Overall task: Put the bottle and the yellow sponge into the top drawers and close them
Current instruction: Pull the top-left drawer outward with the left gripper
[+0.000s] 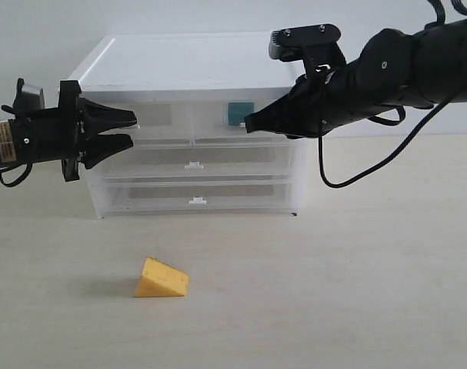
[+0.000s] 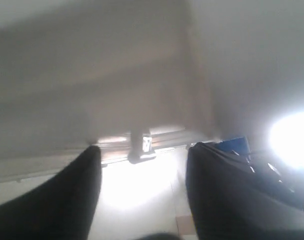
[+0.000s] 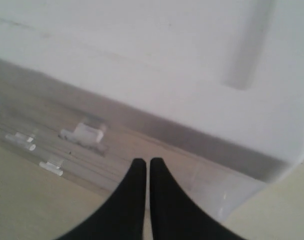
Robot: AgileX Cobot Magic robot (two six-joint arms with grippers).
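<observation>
Here's the white cabinet [image 1: 195,65], standing on the pale table [image 1: 356,292], with both arms up at its top row. The left gripper [image 1: 133,129] hovers level at the cabinet's left front corner, in front of the top left drawer [image 1: 158,119]. Its jaws are apart, one above the other. On the left wrist camera a small white tab handle [image 2: 141,146] sits in the gap between the two dark fingers [image 2: 61,200], though the picture is too blurred to say if they touch it.

Over to the right gripper [image 1: 250,121]. It reaches in from the cabinet's right side to the face of the top right drawer [image 1: 214,124], jaws pressed together to a single point. The right wrist camera confirms it: the two black fingertips [image 3: 136,172] lie side by side with barely a slit between them, right at the cabinet's front.

And the bottle [image 1: 240,113]? Its teal label shows through the translucent front of the top right drawer, just above the right gripper's tip. So it's inside the cabinet.

The yellow sponge [image 1: 161,279] lies out on the table in front of the cabinet, well apart from both grippers, flat face down.

From this angle both top fronts look flush with the cabinet's face, as do the two full-width drawers [image 1: 193,157] beneath them.
</observation>
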